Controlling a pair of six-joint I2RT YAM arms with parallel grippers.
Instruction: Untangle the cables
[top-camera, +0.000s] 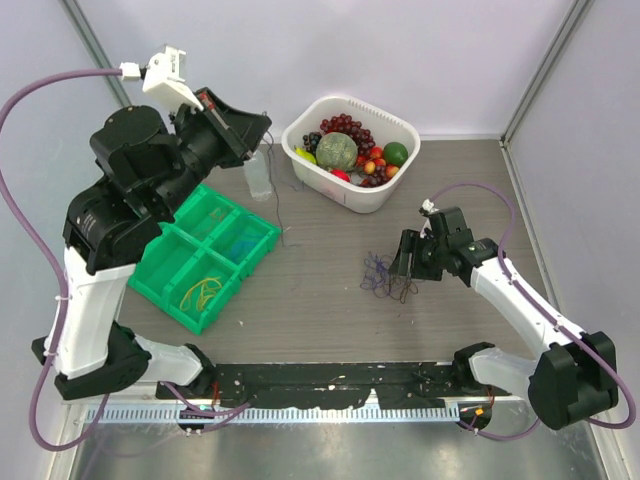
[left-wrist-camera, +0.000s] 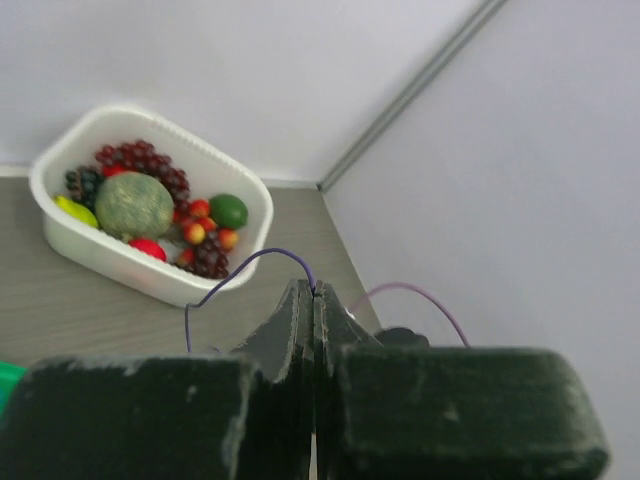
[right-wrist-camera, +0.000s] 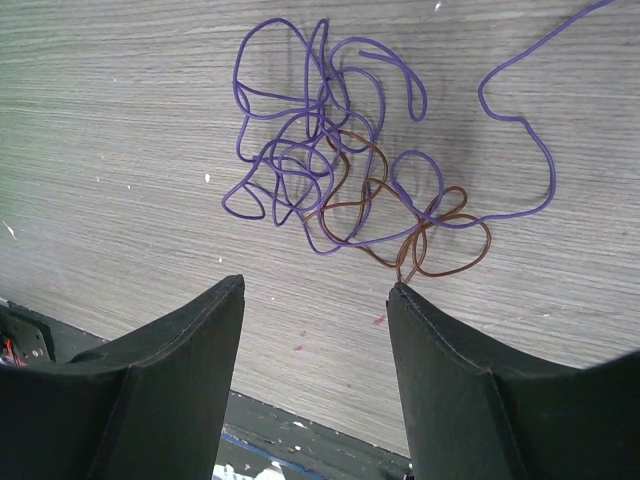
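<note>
Two arms, each with one pincer: left pincer (left-wrist-camera: 313, 296), right pincer (right-wrist-camera: 315, 286). The bench (top-camera: 320, 325) carries one white fruit basket (top-camera: 318, 180), one green four-compartment tray (top-camera: 240, 282), one clear bottle (top-camera: 258, 172), one yellow cable (top-camera: 203, 292), and one tangle of purple cable (right-wrist-camera: 296, 158) and brown cable (right-wrist-camera: 436, 212).

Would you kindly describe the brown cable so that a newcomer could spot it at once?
From the white fruit basket at the far edge of the table, come nearer to the open right gripper. Just ahead of it lies a tangle; the brown cable loops along its gripper side, the only strand there not purple.
</note>
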